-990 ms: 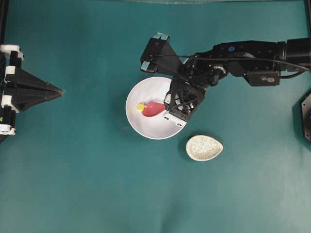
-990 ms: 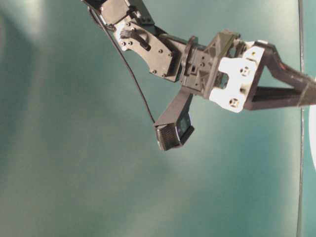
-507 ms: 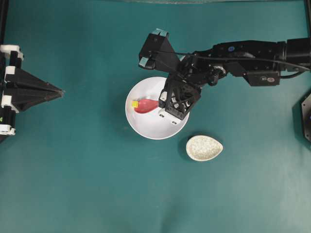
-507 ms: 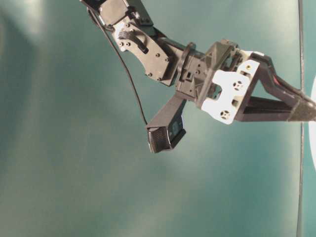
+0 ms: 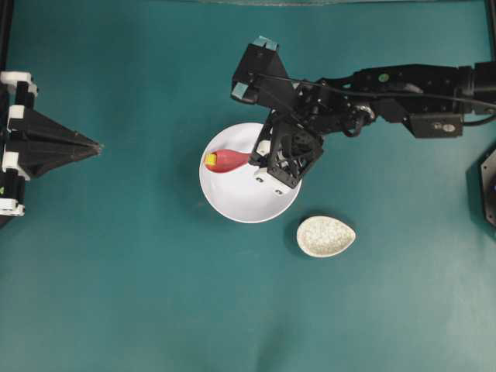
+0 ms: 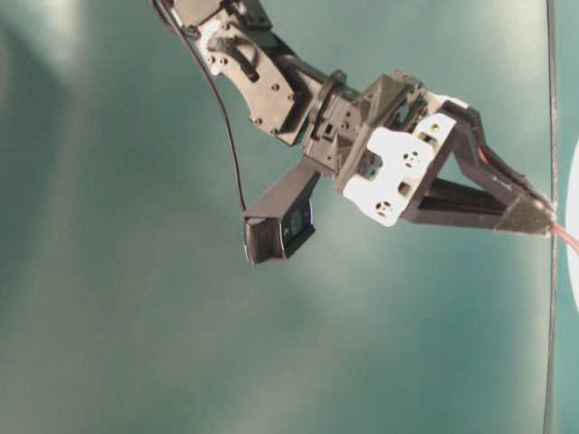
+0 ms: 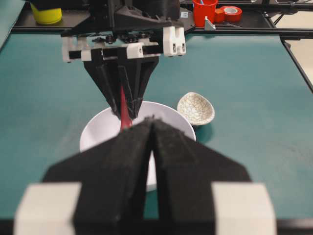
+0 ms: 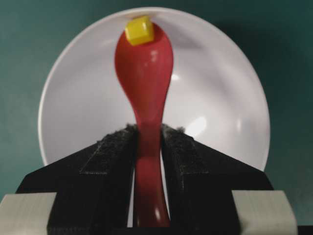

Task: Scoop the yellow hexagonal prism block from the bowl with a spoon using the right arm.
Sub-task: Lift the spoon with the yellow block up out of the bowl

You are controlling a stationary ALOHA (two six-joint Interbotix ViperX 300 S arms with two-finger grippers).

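The white bowl point(image 5: 248, 203) sits mid-table. My right gripper point(image 5: 253, 160) is over its far right part, shut on the handle of the pink-red spoon point(image 5: 229, 160). The scoop points left over the bowl's left side. The tiny yellow block point(image 5: 210, 160) rests on the scoop's far tip. In the right wrist view the fingers point(image 8: 110, 152) clamp the spoon point(image 8: 145, 63), the block point(image 8: 139, 29) sits at its tip, and the bowl point(image 8: 220, 98) lies below. My left gripper point(image 5: 96, 146) is shut and empty at the far left, also seen in its own view point(image 7: 153, 120).
A small speckled beige oval dish point(image 5: 325, 235) lies just right of and in front of the bowl, also in the left wrist view point(image 7: 195, 107). Red and yellow containers point(image 7: 204, 11) stand beyond the table's right edge.
My right gripper pushed the spoon leftward across the bowl and turned. The block went from lying beside the scoop's tip to resting on the tip. The left arm stayed still.
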